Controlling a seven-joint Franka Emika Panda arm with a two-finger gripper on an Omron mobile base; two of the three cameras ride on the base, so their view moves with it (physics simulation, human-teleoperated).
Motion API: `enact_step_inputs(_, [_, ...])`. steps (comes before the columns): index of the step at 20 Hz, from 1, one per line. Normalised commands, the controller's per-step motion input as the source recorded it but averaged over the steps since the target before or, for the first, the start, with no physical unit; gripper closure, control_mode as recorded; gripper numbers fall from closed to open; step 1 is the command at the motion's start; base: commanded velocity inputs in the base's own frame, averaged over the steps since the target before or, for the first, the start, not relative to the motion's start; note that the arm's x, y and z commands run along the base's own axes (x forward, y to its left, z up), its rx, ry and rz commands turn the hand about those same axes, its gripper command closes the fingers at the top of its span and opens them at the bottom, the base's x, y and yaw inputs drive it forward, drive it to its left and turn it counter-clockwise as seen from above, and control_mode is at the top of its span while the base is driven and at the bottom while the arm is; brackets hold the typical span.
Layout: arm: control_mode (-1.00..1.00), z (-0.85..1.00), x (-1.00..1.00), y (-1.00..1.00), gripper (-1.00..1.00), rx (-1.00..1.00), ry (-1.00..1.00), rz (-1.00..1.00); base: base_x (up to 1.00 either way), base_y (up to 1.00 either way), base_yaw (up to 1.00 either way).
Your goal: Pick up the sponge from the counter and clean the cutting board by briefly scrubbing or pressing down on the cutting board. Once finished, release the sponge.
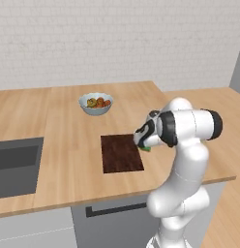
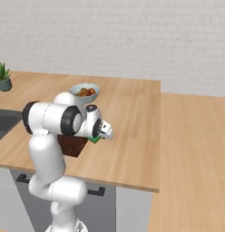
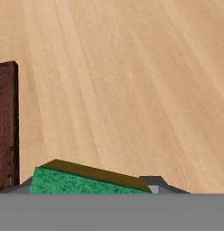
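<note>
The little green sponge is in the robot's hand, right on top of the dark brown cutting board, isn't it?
Not quite. The small green sponge is at the hand, but beside the dark brown wooden cutting board, over the light wooden counter, as the hand view shows.

Counted: one sponge (image 3: pixel 86 180), green on top with a yellowish layer. One dark brown cutting board (image 1: pixel 121 153). One wooden counter (image 1: pixel 64 140). One sink (image 1: pixel 15 164), sunk into the counter. One bowl (image 1: pixel 96 103) of fruit. One small potted plant (image 2: pixel 2 77).
</note>
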Motion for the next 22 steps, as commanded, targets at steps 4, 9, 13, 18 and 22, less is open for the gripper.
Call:
enact_step_inputs(4, [-1.0,0.98,-0.64,0.08,1.0,0.03,0.0,0.0,0.0,0.0,0.0])
enact_step_inputs(9, [-1.0,0.64,-0.31,0.89,1.0,0.0,0.01,0.01,0.0,0.0,0.0])
enact_step_inputs(13, [-1.0,0.21,0.02,0.96,1.0,0.02,0.07,0.12,0.0,0.0,0.0])
enact_step_inputs(18, [-1.0,0.0,-0.01,0.94,1.0,0.03,0.02,0.15,0.0,0.0,0.0])
enact_step_inputs(22, [-1.0,-0.2,-0.01,0.98,1.0,-0.01,0.0,0.04,0.0,0.0,0.0])
